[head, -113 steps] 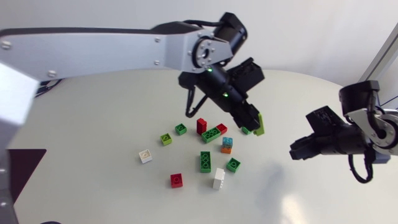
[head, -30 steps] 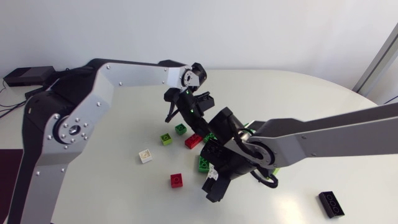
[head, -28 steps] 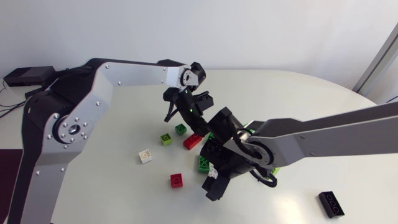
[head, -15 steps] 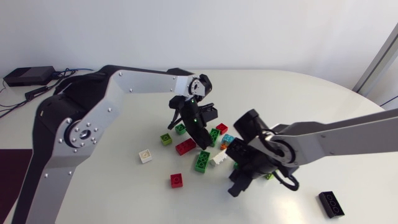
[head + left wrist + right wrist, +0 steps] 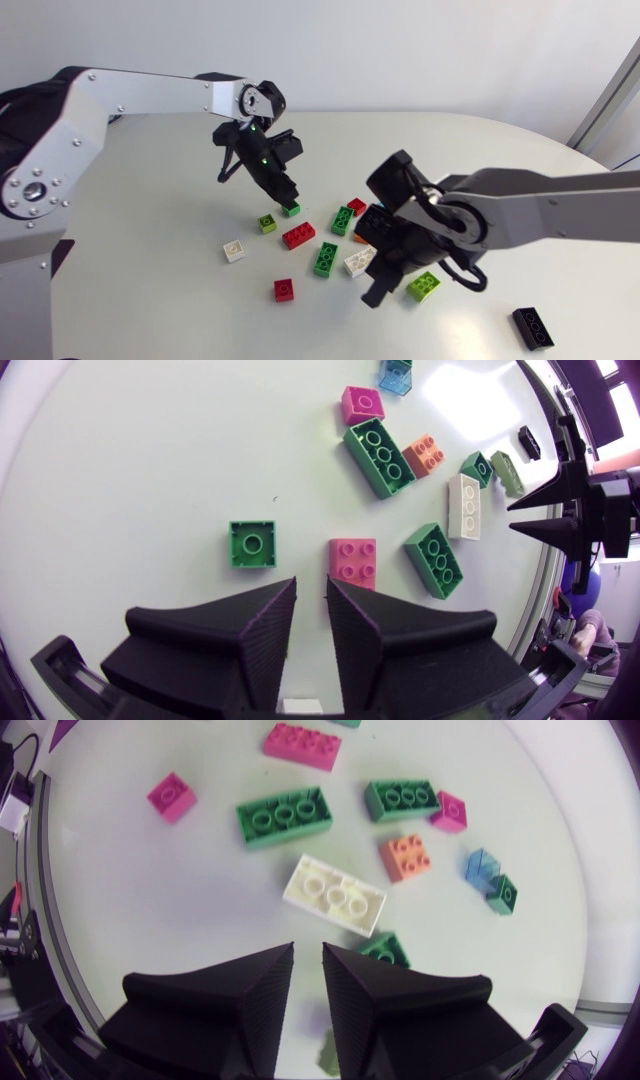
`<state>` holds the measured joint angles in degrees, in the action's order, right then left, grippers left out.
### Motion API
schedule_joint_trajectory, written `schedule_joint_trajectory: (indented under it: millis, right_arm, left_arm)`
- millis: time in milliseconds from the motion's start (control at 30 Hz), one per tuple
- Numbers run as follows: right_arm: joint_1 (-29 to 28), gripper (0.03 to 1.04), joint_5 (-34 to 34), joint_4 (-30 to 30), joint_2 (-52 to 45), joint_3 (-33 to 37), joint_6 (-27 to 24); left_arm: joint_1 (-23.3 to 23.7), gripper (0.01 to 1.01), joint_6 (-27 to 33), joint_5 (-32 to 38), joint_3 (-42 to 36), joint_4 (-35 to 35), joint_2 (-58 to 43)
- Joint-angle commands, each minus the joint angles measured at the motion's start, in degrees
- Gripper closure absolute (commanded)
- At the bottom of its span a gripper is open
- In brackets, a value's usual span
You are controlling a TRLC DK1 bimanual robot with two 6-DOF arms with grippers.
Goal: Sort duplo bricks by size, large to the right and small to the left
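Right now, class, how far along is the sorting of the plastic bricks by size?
Barely begun. Done: one long black plastic brick lies far right. In hand: nothing; left gripper hovers by a small green square brick, right gripper is empty. Remaining: the others, such as the long white brick, sit mixed together.

A pale off-white table [image 5: 150, 250] with a rounded far edge.

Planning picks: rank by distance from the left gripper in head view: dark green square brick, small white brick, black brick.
1. dark green square brick, beside the left gripper
2. small white brick, farther left
3. black brick, far right
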<state>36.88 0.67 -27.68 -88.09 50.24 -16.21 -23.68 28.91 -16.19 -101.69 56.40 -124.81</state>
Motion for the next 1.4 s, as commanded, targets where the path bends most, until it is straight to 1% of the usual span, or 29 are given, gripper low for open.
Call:
schedule_joint_trajectory:
  millis: [0, 100, 200, 267, 333, 400, 533, 667, 767, 867, 900, 933, 967, 1033, 1067, 1200, 1300, 1367]
  right_arm:
    - [0.65, 0.8, 0.21, 0.79, -6.48, 3.81, 1.62]
    - [0.21, 0.8, -0.4, 2.98, -15.44, 7.07, 1.09]
    - [0.03, 0.8, -0.93, 5.27, -20.71, 6.36, 0.74]
    - [-0.41, 0.8, -0.93, 6.06, -20.89, 4.08, 0.21]
    - [-1.9, 0.8, -0.84, 6.41, -18.08, 0.56, -0.58]
    - [-4.98, 0.8, -0.84, 6.59, -14.65, -2.95, -2.25]
    - [-14.47, 0.81, -0.75, 6.68, -8.59, -9.28, -7.79]
    - [-24.32, 0.81, -0.75, 6.85, -5.33, -13.06, -14.03]
    - [-29.15, 0.81, -0.75, 6.15, -2.43, -15.7, -17.63]
    - [-33.28, 0.8, -0.93, 4.57, 4.25, -18.07, -20.18]
    - [-33.72, 0.72, -1.19, 4.22, 6.36, -18.16, -20.18]
    - [-34.07, 0.56, -1.9, 3.42, 8.29, -17.72, -20.0]
    - [-34.16, 0.41, -2.16, 1.93, 10.14, -16.84, -19.74]
    - [-32.75, 0.26, -3.3, -1.15, 13.91, -15.43, -18.51]
    - [-30.99, 0.22, -3.57, -2.38, 15.76, -14.91, -17.37]
    - [-20.62, 0.23, -4.27, -7.03, 20.42, -14.55, -12.27]
    - [-12.63, 0.23, -5.24, -6.68, 20.42, -15.96, -8.49]
    - [-9.37, 0.23, -5.85, -4.49, 18.13, -16.66, -7.0]
  left_arm:
    - [-1.02, 0.782, 1.5, 0.1, 4.57, -1.03, 1.5]
    - [-1.81, 0.78, 0.98, 0.36, 6.5, -2.44, 1.42]
    - [-3.21, 0.78, 0.19, 0.28, 7.56, -3.4, 1.42]
    - [-4.44, 0.78, -0.17, 0.28, 7.65, -3.49, 1.15]
    - [-5.94, 0.78, -0.34, 0.36, 7.47, -3.4, 0.19]
    - [-7.17, 0.78, -0.34, 0.36, 6.68, -3.32, -0.78]
    - [-9.36, 0.78, -0.43, 0.28, 4.39, -1.82, -2.89]
    - [-11.3, 0.782, -0.52, 0.28, 2.55, -0.5, -5.09]
    - [-12.53, 0.782, -0.69, 0.28, 0.26, 0.9, -7.11]
    - [-14.11, 0.782, -0.78, 0.28, -2.11, 2.13, -8.6]
    - [-14.73, 0.782, -0.87, 0.28, -3.16, 2.57, -9.31]
    - [-15.43, 0.782, -0.96, 0.28, -4.22, 3.1, -9.83]
    - [-15.96, 0.782, -1.04, 0.28, -5.54, 3.72, -10.54]
    - [-17.36, 0.782, -1.22, 0.28, -8.7, 5.3, -11.94]
    - [-18.15, 0.782, -1.57, 0.19, -10.37, 5.82, -12.65]
    - [-22.02, 0.782, -2.01, -3.5, -15.82, 8.64, -13.97]
    - [-23.87, 0.782, -2.89, -7.02, -18.81, 9.43, -13.35]
    - [-23.25, 0.78, -3.07, -7.02, -19.6, 9.6, -12.21]
